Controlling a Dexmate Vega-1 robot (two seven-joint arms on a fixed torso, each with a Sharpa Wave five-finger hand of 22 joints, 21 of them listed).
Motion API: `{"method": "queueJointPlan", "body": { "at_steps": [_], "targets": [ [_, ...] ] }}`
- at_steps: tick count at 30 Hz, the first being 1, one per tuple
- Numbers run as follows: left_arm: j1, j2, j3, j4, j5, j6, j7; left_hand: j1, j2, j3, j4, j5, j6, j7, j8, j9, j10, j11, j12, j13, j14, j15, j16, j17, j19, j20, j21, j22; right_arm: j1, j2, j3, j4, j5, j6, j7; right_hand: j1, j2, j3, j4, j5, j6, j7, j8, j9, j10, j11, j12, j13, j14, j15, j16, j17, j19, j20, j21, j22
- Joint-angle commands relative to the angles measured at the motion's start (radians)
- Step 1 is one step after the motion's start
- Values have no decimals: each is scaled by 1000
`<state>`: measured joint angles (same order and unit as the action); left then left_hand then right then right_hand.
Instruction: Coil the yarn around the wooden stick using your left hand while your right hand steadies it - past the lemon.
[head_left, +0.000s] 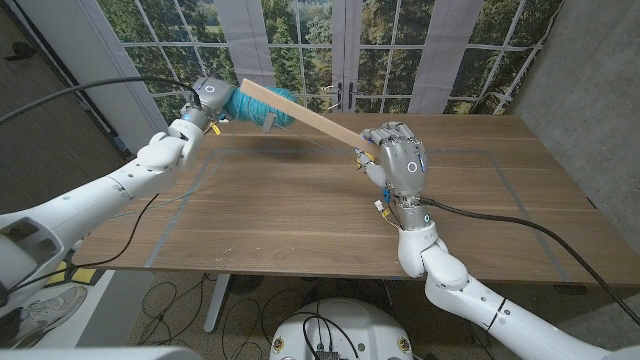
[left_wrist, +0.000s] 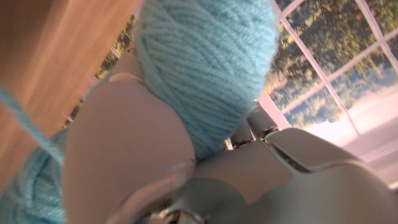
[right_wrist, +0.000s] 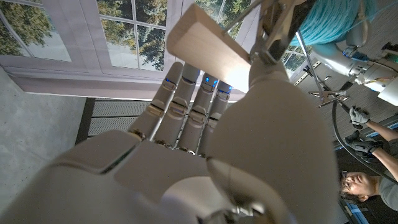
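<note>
Left hand (head_left: 203, 104) grips the yarn ball (head_left: 262, 107), right hand (head_left: 397, 158) holds the stick (head_left: 305, 115); we're mid-coil, another loop next.

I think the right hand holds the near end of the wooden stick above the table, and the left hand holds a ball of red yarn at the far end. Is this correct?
Not quite: the yarn is light blue, not red, as the head view and the left wrist view show. The rest stands: the right hand holds the near end of the wooden stick above the table, and the left hand holds the ball at the far end.
</note>
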<state>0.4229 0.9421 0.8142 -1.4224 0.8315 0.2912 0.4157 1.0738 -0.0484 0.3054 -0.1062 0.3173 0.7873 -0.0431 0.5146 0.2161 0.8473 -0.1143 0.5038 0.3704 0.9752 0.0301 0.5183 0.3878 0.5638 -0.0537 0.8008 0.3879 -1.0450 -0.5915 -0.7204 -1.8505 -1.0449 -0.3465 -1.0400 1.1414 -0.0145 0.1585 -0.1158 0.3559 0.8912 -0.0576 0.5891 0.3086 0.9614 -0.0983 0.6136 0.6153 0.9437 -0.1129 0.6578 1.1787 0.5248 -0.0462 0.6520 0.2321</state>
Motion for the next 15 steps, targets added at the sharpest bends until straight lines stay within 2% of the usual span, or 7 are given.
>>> {"method": "queueJointPlan", "body": {
  "at_steps": [1, 3, 6, 12, 15],
  "targets": [
    [229, 172, -299, -412, -10, 57, -26, 197, 210, 30, 37, -4, 77, 13, -5, 2, 62, -43, 5, 8, 285, -264, 10, 16, -3, -110, 11, 0, -8, -3, -2, 27, 49, 26, -67, 141, 148, -1, 2, 6, 84, -84, 10, 5, 65, -57, -2, 4, 32, -117, -6, 5, -5, -37, 9, 2],
    [228, 181, -303, -425, 45, 71, -44, 198, 210, 29, 36, -4, 77, 15, -6, 1, 62, -44, 5, 11, 286, -264, 11, 20, -1, -111, 16, 0, -4, -3, -6, 34, 48, 40, -77, 141, 149, -1, 2, 6, 84, -82, 11, 5, 64, -56, -3, 6, 32, -117, -8, 6, -6, -38, 11, 1],
    [248, 192, -338, -460, 64, 87, -58, 199, 210, 28, 35, -5, 78, 16, -8, 1, 63, -44, 5, 13, 287, -264, 12, 23, 0, -109, 20, 0, -3, 3, -8, 39, 30, 48, -76, 141, 149, -3, 2, 6, 82, -84, 11, 5, 62, -56, -4, 8, 33, -116, -11, 8, -10, -40, 13, 0],
    [329, 189, -445, -530, 47, 132, 14, 200, 209, 26, 34, -6, 81, 17, -10, 1, 64, -50, 4, 18, 288, -263, 13, 30, -2, -109, 26, -1, 11, 15, -15, 61, 39, 17, -38, 141, 149, -5, 3, 7, 80, -84, 12, 7, 63, -56, -6, 10, 34, -117, -15, 12, -14, -41, 18, -2],
    [380, 208, -502, -571, 32, 144, 27, 200, 209, 25, 34, -7, 81, 18, -11, 1, 66, -51, 4, 21, 288, -263, 13, 33, -2, -109, 30, -1, 24, 24, -17, 80, 46, -10, -9, 142, 149, -6, 3, 7, 80, -84, 13, 8, 64, -56, -7, 11, 34, -117, -17, 14, -14, -41, 21, -3]
  ]
}}
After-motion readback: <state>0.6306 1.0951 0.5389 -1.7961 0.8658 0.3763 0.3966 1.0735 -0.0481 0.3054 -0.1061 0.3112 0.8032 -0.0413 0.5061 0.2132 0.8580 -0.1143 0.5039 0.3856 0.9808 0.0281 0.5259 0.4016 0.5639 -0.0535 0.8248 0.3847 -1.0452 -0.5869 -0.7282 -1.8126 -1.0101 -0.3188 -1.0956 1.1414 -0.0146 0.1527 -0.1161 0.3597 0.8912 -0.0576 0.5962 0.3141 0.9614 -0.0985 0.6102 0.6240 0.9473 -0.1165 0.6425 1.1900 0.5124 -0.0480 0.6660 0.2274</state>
